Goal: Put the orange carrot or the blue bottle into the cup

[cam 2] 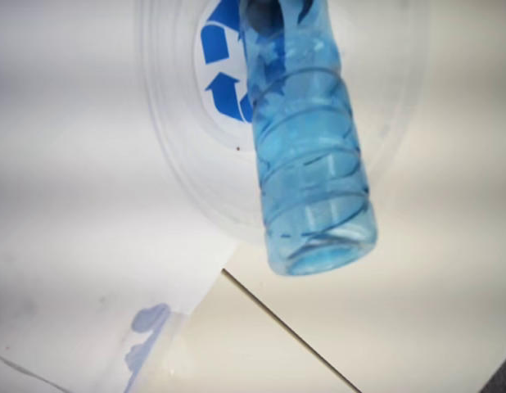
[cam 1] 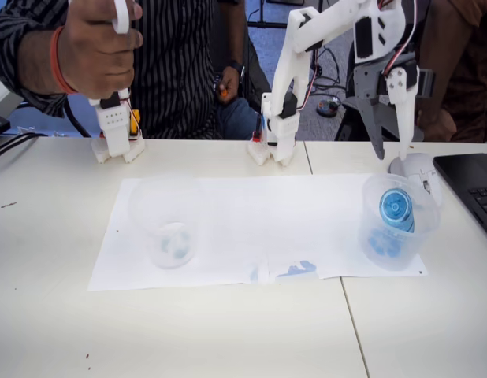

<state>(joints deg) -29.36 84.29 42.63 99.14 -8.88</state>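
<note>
While your gripper [cam 1: 389, 118] hangs with its jaws apart and empty, directly above the cup [cam 1: 397, 236] at the right of the fixed view, note 1 blue bottle [cam 1: 396, 209] standing inside it, long axis leaning upward toward the gripper.

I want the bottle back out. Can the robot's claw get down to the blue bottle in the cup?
Probably yes. The gripper hangs open just above the cup, nothing lies between, and the blue bottle leans inside with one end up near the rim.
</note>
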